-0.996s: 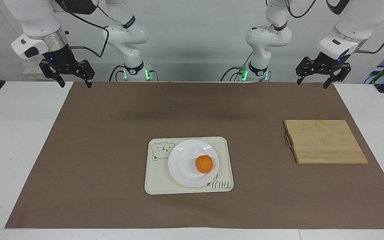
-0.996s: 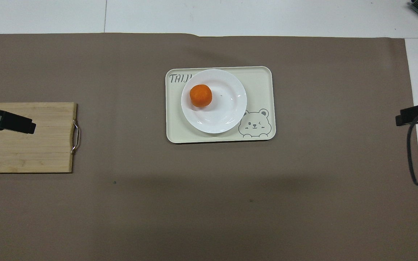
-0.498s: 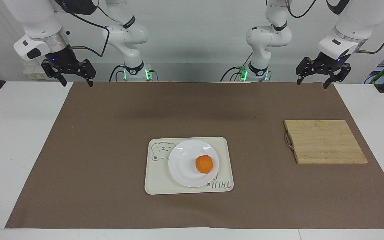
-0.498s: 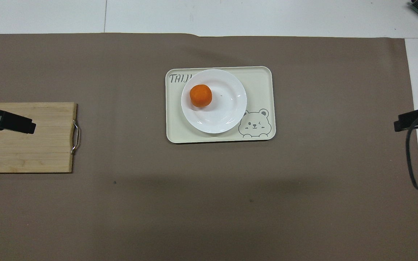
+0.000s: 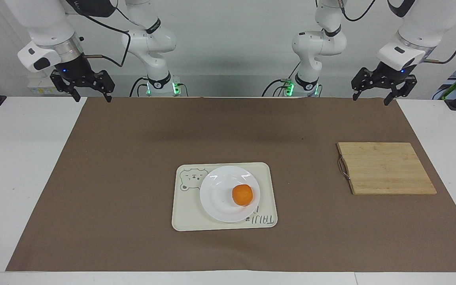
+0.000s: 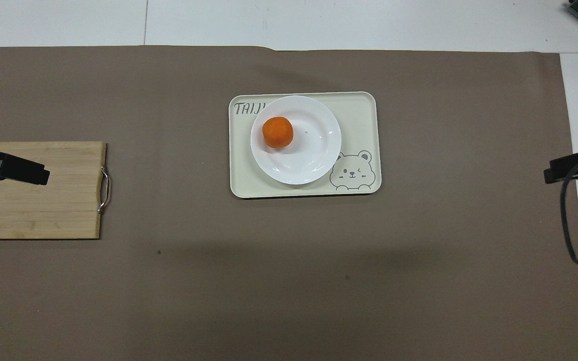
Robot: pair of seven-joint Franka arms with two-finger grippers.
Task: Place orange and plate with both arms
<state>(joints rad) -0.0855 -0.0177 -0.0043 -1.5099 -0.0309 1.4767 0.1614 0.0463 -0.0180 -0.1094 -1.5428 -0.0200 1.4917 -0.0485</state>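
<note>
In the facing view you see the orange (image 5: 242, 194) sitting on the white plate (image 5: 216, 198), which rests on the bear tray (image 5: 184, 215). The right gripper (image 5: 89, 93) and left gripper (image 5: 376, 91) both hang with fingers spread, empty, over the mat's opposite sides.

Overhead, the left gripper covers part of the bamboo cutting board (image 6: 63, 210). Expect the glossy plate to be stiff, slippery and breakable, so take it by the rim; pinch the orange gently across its middle.
</note>
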